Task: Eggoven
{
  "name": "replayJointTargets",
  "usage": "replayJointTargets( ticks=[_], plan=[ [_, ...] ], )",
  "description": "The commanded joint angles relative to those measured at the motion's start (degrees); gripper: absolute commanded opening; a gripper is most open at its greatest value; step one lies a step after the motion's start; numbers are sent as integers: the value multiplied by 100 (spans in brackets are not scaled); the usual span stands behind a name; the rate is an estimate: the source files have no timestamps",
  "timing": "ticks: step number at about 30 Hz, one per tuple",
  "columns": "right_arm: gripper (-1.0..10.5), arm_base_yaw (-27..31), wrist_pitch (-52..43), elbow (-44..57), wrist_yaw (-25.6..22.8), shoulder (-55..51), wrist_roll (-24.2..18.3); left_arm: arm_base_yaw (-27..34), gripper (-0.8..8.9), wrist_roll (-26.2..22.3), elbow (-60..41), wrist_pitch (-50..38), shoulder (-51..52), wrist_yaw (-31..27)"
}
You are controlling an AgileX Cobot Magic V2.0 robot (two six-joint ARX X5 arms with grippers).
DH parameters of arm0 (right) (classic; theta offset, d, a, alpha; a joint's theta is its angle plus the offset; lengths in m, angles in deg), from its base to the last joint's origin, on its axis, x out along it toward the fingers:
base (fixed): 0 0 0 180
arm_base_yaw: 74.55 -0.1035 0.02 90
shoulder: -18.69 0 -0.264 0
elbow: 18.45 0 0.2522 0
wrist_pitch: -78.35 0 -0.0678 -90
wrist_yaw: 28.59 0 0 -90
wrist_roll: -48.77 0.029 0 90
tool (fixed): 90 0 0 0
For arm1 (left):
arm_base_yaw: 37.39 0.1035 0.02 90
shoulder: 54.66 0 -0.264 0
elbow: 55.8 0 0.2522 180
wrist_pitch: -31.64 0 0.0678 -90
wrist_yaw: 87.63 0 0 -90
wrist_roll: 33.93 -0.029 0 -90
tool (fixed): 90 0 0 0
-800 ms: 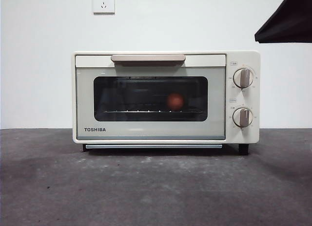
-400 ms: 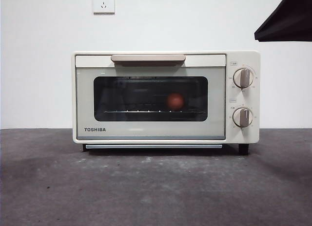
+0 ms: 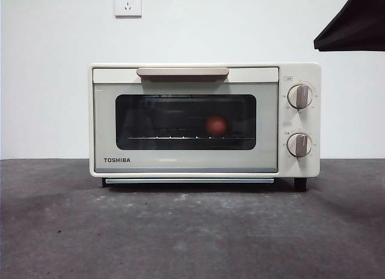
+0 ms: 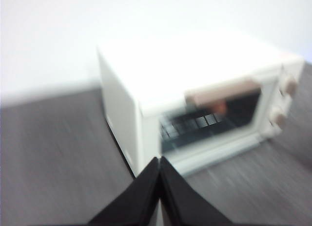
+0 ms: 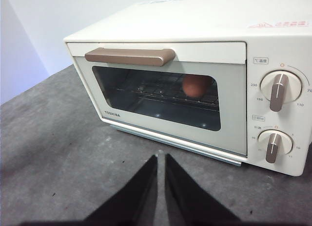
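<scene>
Reddish-brown and smooth, the egg (image 5: 196, 85) sits on the wire rack inside the cream, boxy oven (image 5: 161, 26), behind its closed dark glass door. My right end effector (image 5: 161, 160), pressed together and empty, is nearer, with the long tan handle (image 5: 129, 56) lying crosswise ahead. My left end effector (image 4: 160, 162), also pressed together, hangs off the oven's corner.

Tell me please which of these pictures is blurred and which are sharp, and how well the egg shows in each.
Left wrist view: motion-blurred, the oven washed out, the egg only an orange smudge. Right wrist view: sharp, the egg clear behind the glass. Front view: sharp, the egg dim behind the dark window.
</scene>
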Motion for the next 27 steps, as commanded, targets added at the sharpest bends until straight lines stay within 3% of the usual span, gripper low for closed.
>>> replayJointTargets(
  ticks=[1,5,10,23,27],
  plan=[
    [3,-42,-59,-44,-7,13,-48,195,8,-374,-450,-769,302,-157],
    [3,-42,-59,-44,-7,13,-48,398,8,-195,-1377,-1685,841,-669],
    [3,-42,-59,-44,-7,13,-48,538,8,146,-2291,-1805,1440,-1298],
    [3,-42,-57,-44,-9,13,-48,592,8,256,-3375,-1792,1843,-1576],
    [3,-39,-57,-44,-9,13,-48,595,8,264,-3373,-1335,1843,-1578]
  ],
)
